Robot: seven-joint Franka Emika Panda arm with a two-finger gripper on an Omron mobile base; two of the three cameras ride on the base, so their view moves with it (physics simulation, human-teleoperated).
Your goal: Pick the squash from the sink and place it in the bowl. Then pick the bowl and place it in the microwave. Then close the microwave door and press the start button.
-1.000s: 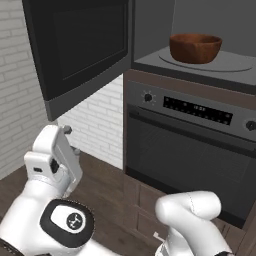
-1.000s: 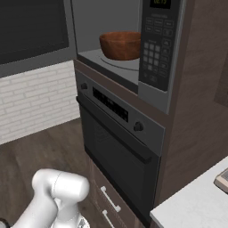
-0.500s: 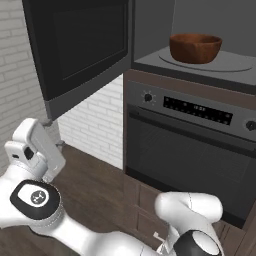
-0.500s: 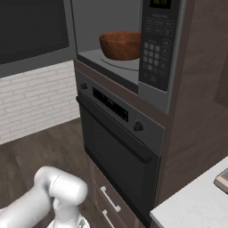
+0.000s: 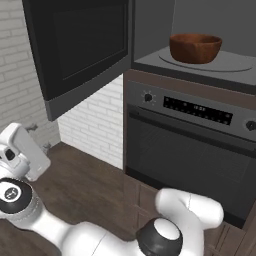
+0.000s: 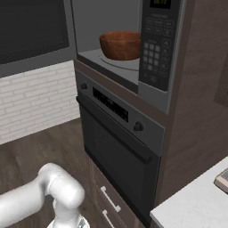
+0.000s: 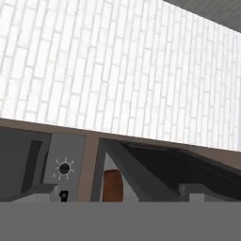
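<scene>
Brick wall (image 5: pixel 97 117): white, behind my open microwave door (image 5: pixel 80 47).
Bowl (image 6: pixel 120 44): inside the microwave (image 6: pixel 133 67), on its turntable.
Floor (image 6: pixel 40 147): dark wood.
My gripper (image 5: pixel 37 135): jaws spread, holding nothing.

White, glossy, rounded arm (image 5: pixel 100 237) segments; dark joint caps, one at 9 o'clock bearing a white emblem.

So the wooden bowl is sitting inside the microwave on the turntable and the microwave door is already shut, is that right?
Not quite. The wooden bowl does sit on the turntable inside the microwave, but the microwave door is open, swung out to the left of the cavity. The left base view shows this plainly.
</scene>
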